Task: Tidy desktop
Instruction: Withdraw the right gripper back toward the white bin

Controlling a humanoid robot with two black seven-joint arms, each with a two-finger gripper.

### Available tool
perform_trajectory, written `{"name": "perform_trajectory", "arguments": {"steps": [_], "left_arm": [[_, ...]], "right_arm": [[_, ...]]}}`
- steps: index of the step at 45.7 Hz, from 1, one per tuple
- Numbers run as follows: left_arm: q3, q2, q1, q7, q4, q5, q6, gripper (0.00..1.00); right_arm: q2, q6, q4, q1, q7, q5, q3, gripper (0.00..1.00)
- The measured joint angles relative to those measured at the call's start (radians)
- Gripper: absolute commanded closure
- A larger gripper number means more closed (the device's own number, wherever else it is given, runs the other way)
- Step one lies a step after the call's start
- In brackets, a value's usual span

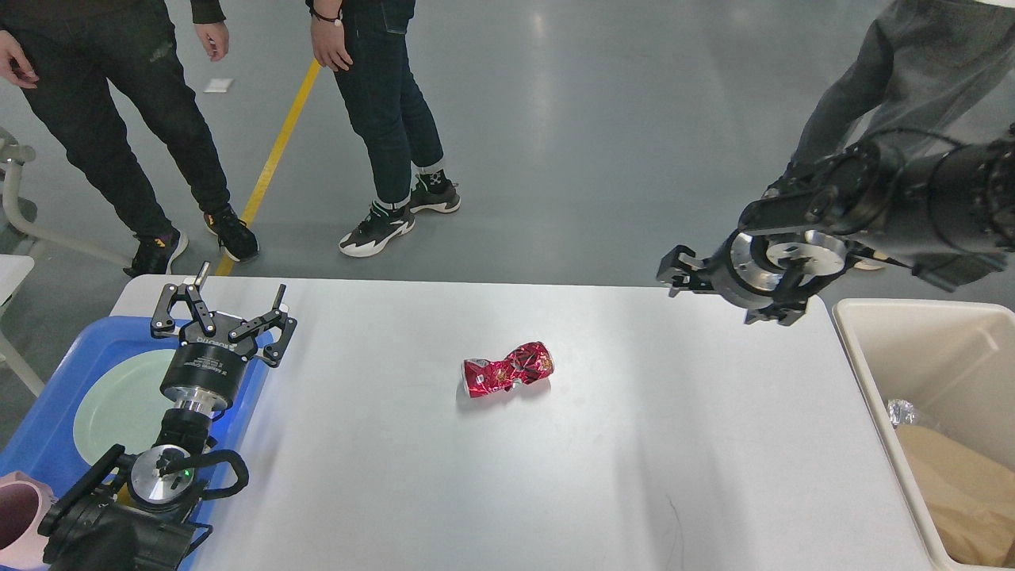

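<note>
While the desktop point(603, 444) lies below, right pincer point(680, 277) hovers.

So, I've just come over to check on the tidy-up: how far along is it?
Partly done: a plate sits in the blue tray and some rubbish lies in the cream bin. Nothing is in hand; the left gripper is open over the tray, and the right gripper is raised, its fingers unclear. Left: the crushed red can lying alone mid-desktop.

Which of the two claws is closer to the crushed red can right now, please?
The right claw, raised; the left claw, hovering open over the blue tray, sits farther away.
</note>
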Motion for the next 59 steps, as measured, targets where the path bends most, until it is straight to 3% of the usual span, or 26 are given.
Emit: {"name": "perform_trajectory", "arguments": {"steps": [10, 18, 36, 43, 52, 59], "left_arm": [[0.000, 0.000, 0.000, -0.001, 0.000, 0.000, 0.000, 0.04], [0.000, 0.000, 0.000, -0.002, 0.001, 0.000, 0.000, 0.04], [0.000, 0.000, 0.001, -0.003, 0.001, 0.000, 0.000, 0.04], [0.000, 0.000, 0.001, -0.003, 0.001, 0.000, 0.000, 0.04], [0.000, 0.000, 0.001, -0.003, 0.001, 0.000, 0.000, 0.04], [0.000, 0.000, 0.000, -0.003, 0.001, 0.000, 0.000, 0.04]], "right_arm": [[-0.117, 0.333, 0.180, 0.282, 0.001, -0.170, -0.075, 0.00], [-0.160, 0.471, 0.264, 0.428, 0.001, -0.195, -0.091, 0.00], [-0.186, 0.462, 0.352, 0.470, 0.024, -0.196, -0.137, 0.02], [-0.189, 0.456, 0.376, 0.490, 0.086, -0.213, -0.147, 0.02], [-0.189, 0.422, 0.379, 0.492, 0.208, -0.246, -0.149, 0.01], [-0.190, 0.388, 0.370, 0.492, 0.231, -0.260, -0.150, 0.00]]}}
